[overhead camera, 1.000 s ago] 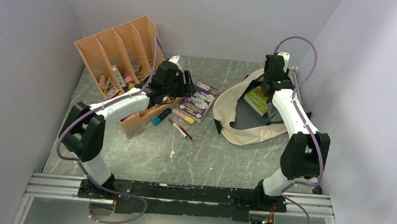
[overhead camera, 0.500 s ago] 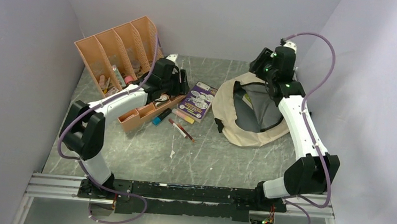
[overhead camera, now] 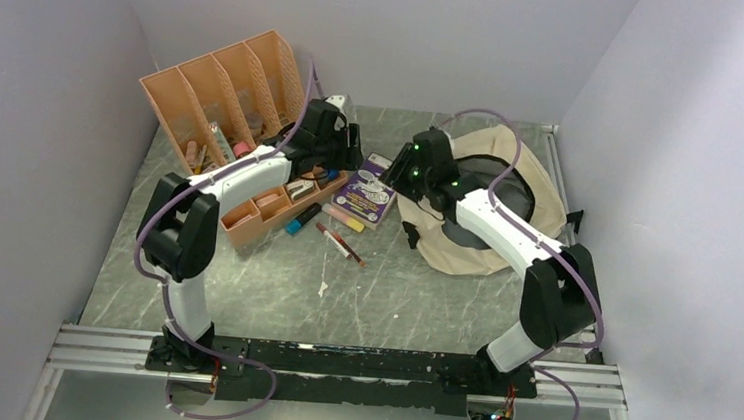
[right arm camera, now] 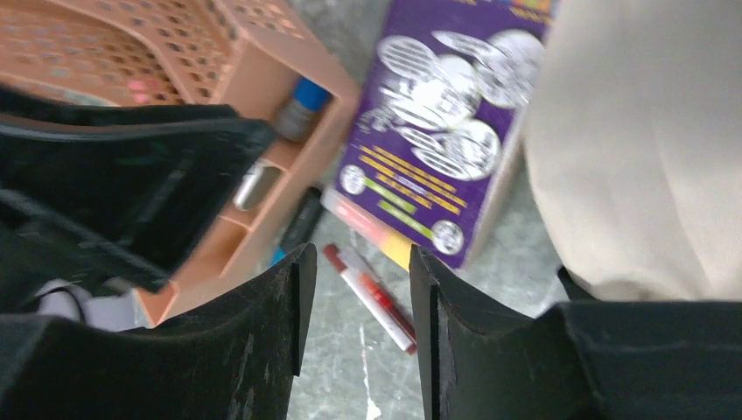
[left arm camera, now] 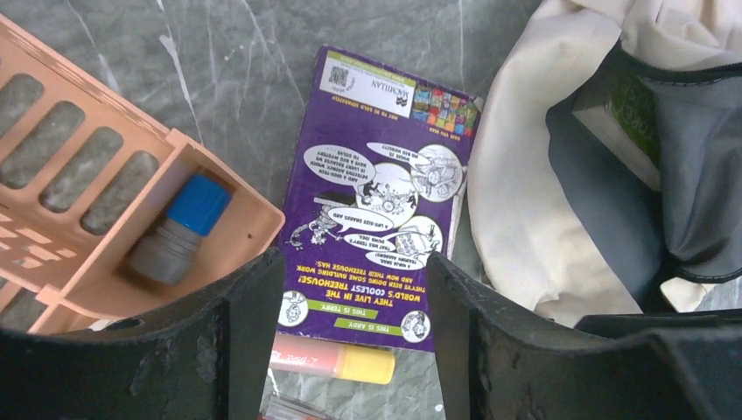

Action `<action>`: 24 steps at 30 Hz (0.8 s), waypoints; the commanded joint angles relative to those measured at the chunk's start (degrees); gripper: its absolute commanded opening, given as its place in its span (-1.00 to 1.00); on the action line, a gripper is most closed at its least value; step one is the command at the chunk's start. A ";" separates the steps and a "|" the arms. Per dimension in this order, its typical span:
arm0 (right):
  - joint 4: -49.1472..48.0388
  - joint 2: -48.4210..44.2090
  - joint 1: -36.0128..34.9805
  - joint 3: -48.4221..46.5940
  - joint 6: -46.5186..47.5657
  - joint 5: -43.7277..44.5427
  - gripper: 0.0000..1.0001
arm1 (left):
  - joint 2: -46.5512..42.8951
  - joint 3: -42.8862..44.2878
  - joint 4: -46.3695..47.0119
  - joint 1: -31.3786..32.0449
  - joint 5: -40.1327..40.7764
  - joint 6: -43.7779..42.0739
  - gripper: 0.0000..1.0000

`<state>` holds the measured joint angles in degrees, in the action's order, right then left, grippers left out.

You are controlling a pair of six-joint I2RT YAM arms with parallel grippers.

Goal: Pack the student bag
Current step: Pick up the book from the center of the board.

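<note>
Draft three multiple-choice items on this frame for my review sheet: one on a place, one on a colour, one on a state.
1. Where does the purple book lie?
A) flat between the orange tray and the student bag
B) inside the student bag
C) in the orange tray

2. What colour is the cap of the marker in the orange tray's end compartment?
A) red
B) blue
C) white

3. How is the left claw?
A) shut on the purple book
B) shut on the marker
C) open, holding nothing

Answers: 1 A, the left wrist view shows the tray on one side of it and the bag on the other; 2 B, the cap is plainly blue; 3 C, it stands spread above the book with nothing in it.
</note>
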<state>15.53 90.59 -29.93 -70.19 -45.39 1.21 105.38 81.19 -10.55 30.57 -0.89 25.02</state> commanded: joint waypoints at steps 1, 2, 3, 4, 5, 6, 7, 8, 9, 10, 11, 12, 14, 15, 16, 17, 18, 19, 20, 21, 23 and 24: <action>-3.29 -2.17 -0.23 6.73 -6.94 3.32 -0.07 | 1.58 0.79 -0.65 -0.51 -2.86 -0.66 0.27; -3.99 -2.65 -0.23 8.41 -7.13 3.62 -0.07 | 1.68 0.06 0.03 -0.51 -3.42 -0.44 0.27; -4.69 -2.91 -0.22 9.64 -7.10 3.68 -0.08 | 1.93 -0.69 0.62 -0.51 -3.95 -0.15 0.26; -4.87 -2.95 -0.21 10.55 -6.99 3.73 -0.08 | 2.22 -1.22 1.22 -0.51 -4.37 -0.01 0.26; -4.89 -2.85 -0.21 11.17 -6.92 3.73 -0.08 | 2.73 -1.58 1.52 -0.56 -4.50 0.23 0.26; -4.94 -2.68 -0.27 11.60 -6.79 3.70 -0.08 | 3.46 -1.41 1.26 -0.52 -4.29 0.50 0.25; -5.14 -2.43 -0.22 11.98 -6.63 3.44 -0.08 | 4.23 -0.94 0.53 -0.51 -4.10 0.70 0.25; -5.41 -2.12 -0.25 12.28 -6.52 3.10 -0.08 | 5.16 -0.46 -0.04 -0.51 -4.06 0.81 0.25; -5.57 -1.82 -0.28 12.57 -6.40 2.81 -0.08 | 5.63 -0.27 -0.40 -0.51 -4.10 0.75 0.24; -5.68 -1.44 -0.22 12.89 -6.37 2.59 -0.08 | 5.96 -0.35 -0.39 -0.51 -4.22 0.97 0.24; -5.69 -1.12 -0.29 13.03 -6.38 2.57 -0.08 | 6.30 -0.59 -0.12 -0.51 -4.28 1.26 0.24; -5.74 -0.77 -0.22 13.25 -6.30 2.52 -0.08 | 6.52 -0.86 0.19 -0.51 -4.07 1.57 0.23; -5.98 -0.20 -0.28 13.61 -6.21 2.33 -0.08 | 7.27 -1.22 0.35 -0.51 -3.05 2.58 0.22; -6.15 0.03 -0.24 13.81 -6.14 2.28 -0.08 | 7.67 -1.29 0.36 -0.51 -2.62 2.90 0.21; -6.28 0.23 -0.22 13.99 -6.12 2.15 -0.08 | 8.12 -1.18 0.31 -0.51 -2.22 3.07 0.21; -6.52 0.37 -0.24 14.09 -6.12 2.01 -0.08 | 8.57 -1.06 0.02 -0.51 -1.82 3.23 0.20; -6.70 0.58 -0.24 14.24 -6.04 1.84 -0.08 | 9.02 -0.89 -0.20 -0.51 -1.62 3.23 0.20; -6.78 0.76 -0.24 14.29 -5.91 1.71 -0.08 | 9.38 -0.79 -0.26 -0.51 -1.56 3.09 0.20; -6.75 0.93 -0.22 14.29 -5.89 1.69 -0.08 | 9.62 -0.77 -0.29 -0.52 -1.57 3.11 0.20; -6.69 1.08 -0.24 14.23 -5.79 1.64 -0.08 | 9.85 -0.77 -0.40 -0.51 -1.58 3.11 0.20; -6.71 1.35 -0.21 14.13 -5.61 1.69 -0.08 | 10.16 -0.89 -0.15 -0.52 -1.54 3.10 0.20; -6.74 1.47 -0.21 14.12 -5.47 1.69 -0.08 | 10.33 -0.94 0.07 -0.51 -1.19 3.15 0.20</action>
<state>10.13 91.33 -29.98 -56.55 -50.76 2.55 115.00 80.07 -10.61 30.46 -3.09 27.68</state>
